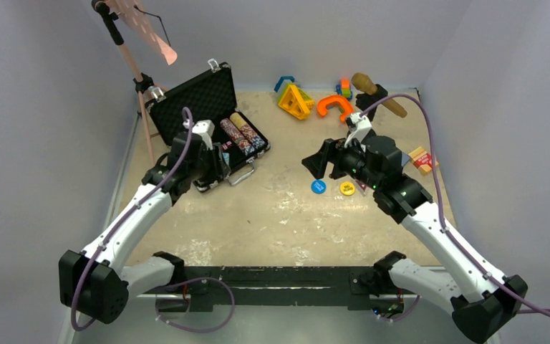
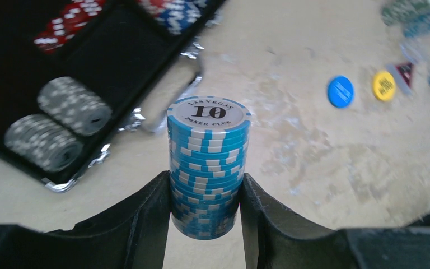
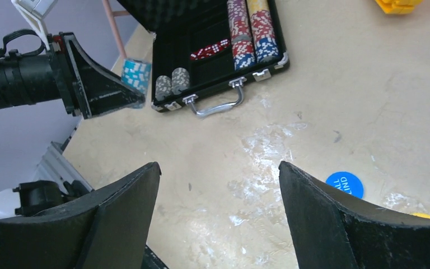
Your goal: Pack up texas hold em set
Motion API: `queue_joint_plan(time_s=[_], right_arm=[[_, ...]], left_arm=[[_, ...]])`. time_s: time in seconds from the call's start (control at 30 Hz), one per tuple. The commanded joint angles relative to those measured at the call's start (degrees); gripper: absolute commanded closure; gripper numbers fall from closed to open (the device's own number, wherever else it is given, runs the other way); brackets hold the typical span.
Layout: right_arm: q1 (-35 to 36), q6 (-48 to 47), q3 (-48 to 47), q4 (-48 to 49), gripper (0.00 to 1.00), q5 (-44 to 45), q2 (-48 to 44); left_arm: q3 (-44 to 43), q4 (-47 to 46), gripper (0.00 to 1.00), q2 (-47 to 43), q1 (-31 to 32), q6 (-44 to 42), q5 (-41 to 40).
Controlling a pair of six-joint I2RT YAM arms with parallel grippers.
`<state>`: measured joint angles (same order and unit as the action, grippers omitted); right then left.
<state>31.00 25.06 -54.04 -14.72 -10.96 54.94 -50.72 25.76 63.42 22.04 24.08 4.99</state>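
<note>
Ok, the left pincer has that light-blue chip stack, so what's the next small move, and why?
Probably swing the left pincer toward the open briefcase and lower the light-blue chip stack into the bare slot beside the grey chip stacks. The stack is clamped but is outside the case's edge, and that slot looks free.

Lab cell: plain walls (image 1: 43,107) enclose scuffed table (image 1: 286,215).

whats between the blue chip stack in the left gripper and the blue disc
Only bare tabletop, as the left wrist view shows, between the blue chip stack and the blue disc.
</note>
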Motion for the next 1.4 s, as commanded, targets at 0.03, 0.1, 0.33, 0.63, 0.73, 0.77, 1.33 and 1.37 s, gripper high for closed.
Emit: queue_joint_plan(time_s=[0.03, 0.1, 0.33, 0.63, 0.73, 0.77, 1.33, 1.37], right_arm=[[-0.1, -1.2, 2.5, 2.1, 0.18, 5.2, -3.4], [-0.1, -1.6, 3.2, 2.5, 0.18, 5.4, -4.4], [-0.2, -4.2, 4.2, 0.4, 0.19, 9.7, -9.1], [-0.1, -6.5, 5.8, -0.6, 0.19, 13.3, -17.0], [-0.1, -6.6, 6.9, 0.0, 0.18, 14.4, -19.0], [-0.1, -6.6, 7.1, 0.1, 0.18, 14.7, -19.3], [-0.2, -6.4, 7.7, 0.7, 0.18, 14.5, -18.0], [-0.1, -6.4, 7.8, 0.6, 0.18, 14.5, -18.0]], left_arm=[[-1.0, 1.4, 1.0, 0.5, -7.5, 8.5, -10.2], [-1.0, 1.4, 1.0, 0.7, -11.3, 10.4, -10.4], [-4.0, -0.4, 1.0, 6.0, -16.4, 15.0, -13.9], [-8.4, -4.2, 1.0, 17.9, -18.9, 20.3, -18.5], [-11.3, -3.4, 1.0, 22.2, -19.0, 18.9, -18.3], [-11.8, -3.4, 1.0, 23.2, -19.1, 18.9, -18.6], [-14.2, -6.2, 1.0, 32.0, -21.2, 15.5, -16.6], [-14.4, -6.1, 1.0, 32.4, -21.2, 15.5, -16.6]])
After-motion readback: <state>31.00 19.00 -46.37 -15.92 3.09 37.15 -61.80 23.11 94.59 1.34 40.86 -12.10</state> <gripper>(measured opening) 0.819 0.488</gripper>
